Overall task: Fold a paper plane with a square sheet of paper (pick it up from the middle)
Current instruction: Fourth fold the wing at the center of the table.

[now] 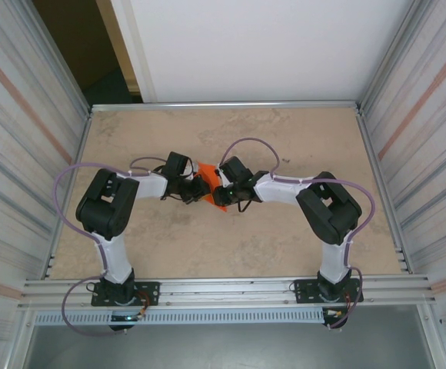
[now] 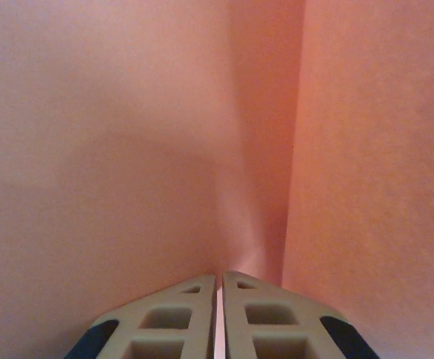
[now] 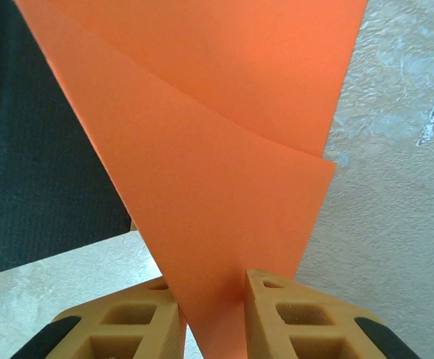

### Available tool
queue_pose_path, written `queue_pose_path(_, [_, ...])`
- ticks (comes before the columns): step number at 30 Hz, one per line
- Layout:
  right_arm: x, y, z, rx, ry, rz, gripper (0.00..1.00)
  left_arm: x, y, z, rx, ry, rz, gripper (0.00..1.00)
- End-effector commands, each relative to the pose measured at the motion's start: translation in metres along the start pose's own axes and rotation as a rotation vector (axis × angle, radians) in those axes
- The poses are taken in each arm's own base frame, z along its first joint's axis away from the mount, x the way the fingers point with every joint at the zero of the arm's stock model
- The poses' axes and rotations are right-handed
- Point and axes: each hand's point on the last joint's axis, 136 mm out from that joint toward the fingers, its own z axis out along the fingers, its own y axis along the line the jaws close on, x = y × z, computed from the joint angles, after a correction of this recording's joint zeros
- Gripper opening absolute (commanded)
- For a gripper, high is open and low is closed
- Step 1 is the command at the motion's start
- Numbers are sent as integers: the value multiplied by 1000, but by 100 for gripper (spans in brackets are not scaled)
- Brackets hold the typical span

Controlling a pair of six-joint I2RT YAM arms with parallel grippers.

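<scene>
Over tabletop (image 1: 284, 238), left tool (image 2: 218, 278) pinches folded orange paper (image 3: 202, 187); right tool (image 3: 211, 283) straddles it.

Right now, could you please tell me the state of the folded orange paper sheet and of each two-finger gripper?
Bright orange paper sheet: folded into overlapping layers, hanging between both grippers.
Left gripper: shut, a thin edge of the paper pinched in it.
Right gripper: fingers slightly apart, the paper's pointed end lying between them.
</scene>
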Motion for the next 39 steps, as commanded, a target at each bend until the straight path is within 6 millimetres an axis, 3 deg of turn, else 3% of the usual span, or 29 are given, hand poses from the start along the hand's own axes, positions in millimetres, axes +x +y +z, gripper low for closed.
queue_pose_path(1, [-5, 1, 3, 15, -4, -33, 25, 8, 22, 6, -75, 30, -26, 11])
queue_pose_path(13, [-4, 1, 6, 31, -5, -59, 29, 8, 21, 7, -71, 30, -28, 10])
queue_pose_path(23, [-4, 3, 5, 26, -5, -74, 16, 7, 21, 7, -71, 28, -29, 10])
queue_pose_path(31, [-3, 5, 4, 12, 2, -88, 12, 5, 18, 5, -64, 21, -23, 10])
queue_pose_path(35, [0, 5, 5, 8, 19, -89, 10, -2, 6, -4, -31, -2, -12, 11])
queue_pose_path(39, [5, 7, 4, -1, 48, -93, 8, -16, -7, -27, -8, -63, 2, 12])
